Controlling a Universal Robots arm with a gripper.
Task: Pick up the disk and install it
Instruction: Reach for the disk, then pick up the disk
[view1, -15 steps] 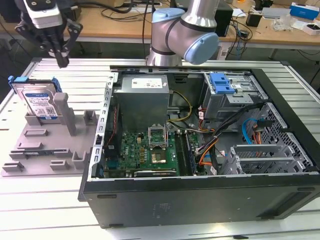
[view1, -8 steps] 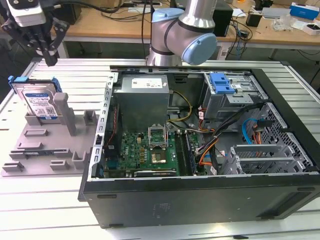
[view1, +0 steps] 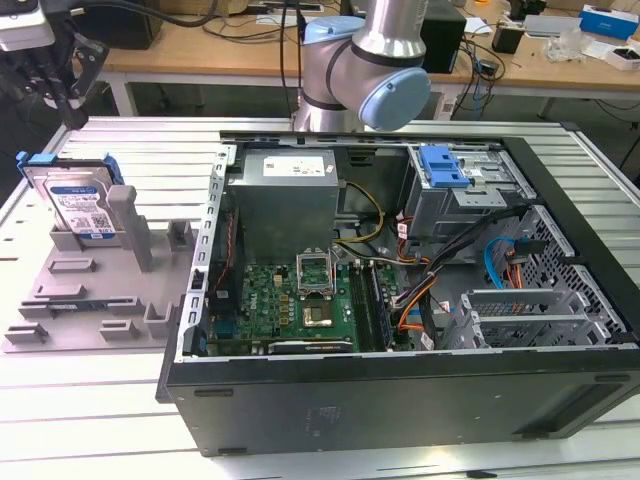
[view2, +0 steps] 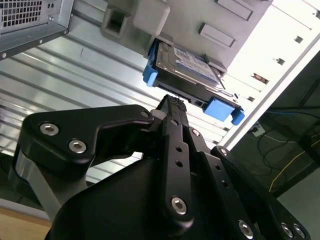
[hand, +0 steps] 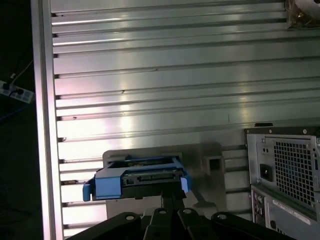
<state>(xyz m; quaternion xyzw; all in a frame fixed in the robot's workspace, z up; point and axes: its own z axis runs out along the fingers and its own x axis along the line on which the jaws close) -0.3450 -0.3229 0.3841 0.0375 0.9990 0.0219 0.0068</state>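
We see the disk (view1: 80, 205) standing on one short end in a slot of a grey holder (view1: 70, 290). The holder sits on the slatted metal table (view1: 100, 420), to the exterior view's left of the open computer case (view1: 400, 400). The disk's long axis runs upward and leans back a little. Its blue-and-white label faces the exterior camera, and the blue-framed, tabbed end is uppermost. The claw (view2: 172, 102) hangs above that upper end, apart from it and not touching. In both wrist views the disk lies straight ahead of the claw's tip, seen edge-on, with its blue frame nearest the claw. The jaws look drawn together, with nothing held between them. The robot arm's grey-and-blue joint (view1: 370, 70) rises behind the case.
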